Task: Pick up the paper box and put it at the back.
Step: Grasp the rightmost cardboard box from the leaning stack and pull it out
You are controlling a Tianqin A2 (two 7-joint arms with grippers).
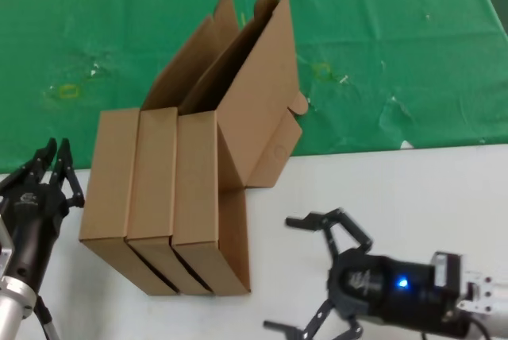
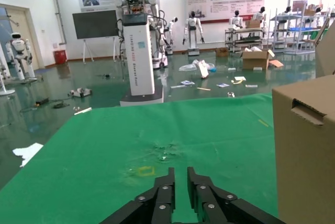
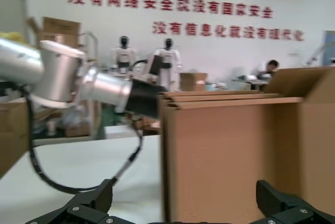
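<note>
Across the line where the white table meets the green cloth, three brown paper boxes stand on edge, pressed side by side, their lids hinged up and leaning toward the rear. The rightmost paper box is the one nearest the right gripper, which sits low on the white table just beside the row, fingers spread wide apart and aimed at the cardboard; in the right wrist view the two dark fingers frame the flat brown face of that box without touching it. The left gripper hovers close to the outer side of the leftmost box, its fingers drawn nearly together with only a thin slit between them, and holding nothing; the left wrist view shows those closed fingers pointing out over the green cloth with a box corner just to one side. Judged from this, the task has barely begun: no box is gripped or lifted, and the green cloth behind the row is where it must end up. What remains is the whole sequence of closing on a box, raising it clear of its neighbours, and carrying it rearward. Which of the three boxes is intended cannot be settled for certain, though the open right gripper's aim suggests the rightmost.
</note>
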